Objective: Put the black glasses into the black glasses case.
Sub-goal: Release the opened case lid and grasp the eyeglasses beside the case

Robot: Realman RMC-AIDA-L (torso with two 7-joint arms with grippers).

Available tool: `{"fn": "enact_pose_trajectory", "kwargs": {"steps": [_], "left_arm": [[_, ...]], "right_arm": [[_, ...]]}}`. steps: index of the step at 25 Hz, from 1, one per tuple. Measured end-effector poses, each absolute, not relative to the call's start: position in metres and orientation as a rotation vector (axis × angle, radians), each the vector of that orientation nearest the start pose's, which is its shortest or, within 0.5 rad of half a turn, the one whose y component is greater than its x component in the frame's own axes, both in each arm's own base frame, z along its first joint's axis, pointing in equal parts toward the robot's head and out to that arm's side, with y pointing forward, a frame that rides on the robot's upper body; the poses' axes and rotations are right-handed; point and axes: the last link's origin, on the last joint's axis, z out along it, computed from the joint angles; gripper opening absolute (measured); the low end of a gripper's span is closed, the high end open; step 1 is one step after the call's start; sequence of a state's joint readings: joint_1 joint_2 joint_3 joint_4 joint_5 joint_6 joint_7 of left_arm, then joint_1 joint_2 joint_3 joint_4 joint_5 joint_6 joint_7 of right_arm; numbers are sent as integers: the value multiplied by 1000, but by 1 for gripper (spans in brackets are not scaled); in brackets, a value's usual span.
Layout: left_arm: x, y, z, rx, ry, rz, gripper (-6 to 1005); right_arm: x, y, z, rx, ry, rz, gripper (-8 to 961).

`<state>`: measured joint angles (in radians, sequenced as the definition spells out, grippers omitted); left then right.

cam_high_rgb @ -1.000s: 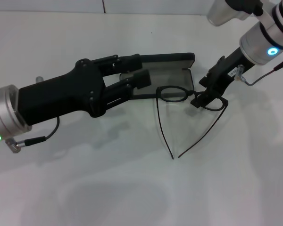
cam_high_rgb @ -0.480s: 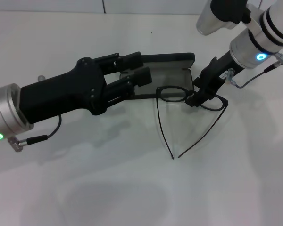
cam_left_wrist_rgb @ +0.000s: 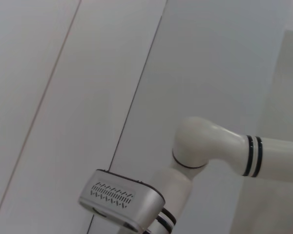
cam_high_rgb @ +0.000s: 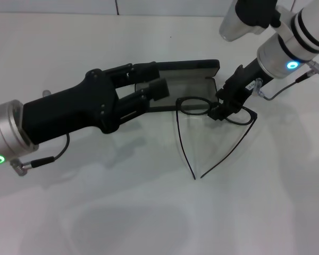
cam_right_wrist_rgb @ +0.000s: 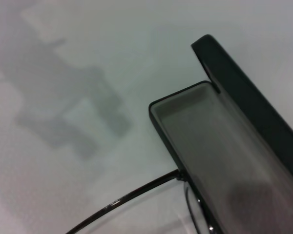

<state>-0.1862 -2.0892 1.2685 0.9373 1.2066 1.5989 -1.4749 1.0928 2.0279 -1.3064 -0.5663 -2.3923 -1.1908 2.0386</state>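
Right gripper [cam_high_rgb: 223, 112] down at the bridge end of the black glasses [cam_high_rgb: 202, 114], fingertips at the frame between the two lenses, on the right-lens side. Whether clenched on the frame, can't tell for sure; contact hidden behind the fingers.

Glasses flat on the white table [cam_high_rgb: 149, 212], temple arms unfolded, running from the lens front toward the robot and converging near their tips. Lens front touching or just overlapping the near rim of the black glasses case [cam_high_rgb: 194, 79].

Case open, directly behind the glasses, lid up on the far side, grey lining visible in the right wrist view [cam_right_wrist_rgb: 219, 146]. Long axis running left-right, roughly parallel to the lens front, square to the temples. So: short push away from the robot, but temples need folding first or won't fit.

Left gripper [cam_high_rgb: 154, 79] hovering over the left end of the case, fingers spread apart, holding nothing. Closer to the case, right one closer to the glasses.
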Motion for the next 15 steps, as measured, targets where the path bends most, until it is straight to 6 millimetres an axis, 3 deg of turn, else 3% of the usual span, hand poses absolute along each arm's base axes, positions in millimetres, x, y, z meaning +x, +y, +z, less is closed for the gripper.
{"fn": "enact_pose_trajectory", "kwargs": {"steps": [9, 15], "left_arm": [[-230, 249, 24, -2678, -426, -1410, 441], [-244, 239, 29, -2625, -452, -1474, 440]], "right_arm": [[136, 429, -63, -2874, 394, -426, 501], [134, 427, -67, -2887, 380, -415, 253]]}}
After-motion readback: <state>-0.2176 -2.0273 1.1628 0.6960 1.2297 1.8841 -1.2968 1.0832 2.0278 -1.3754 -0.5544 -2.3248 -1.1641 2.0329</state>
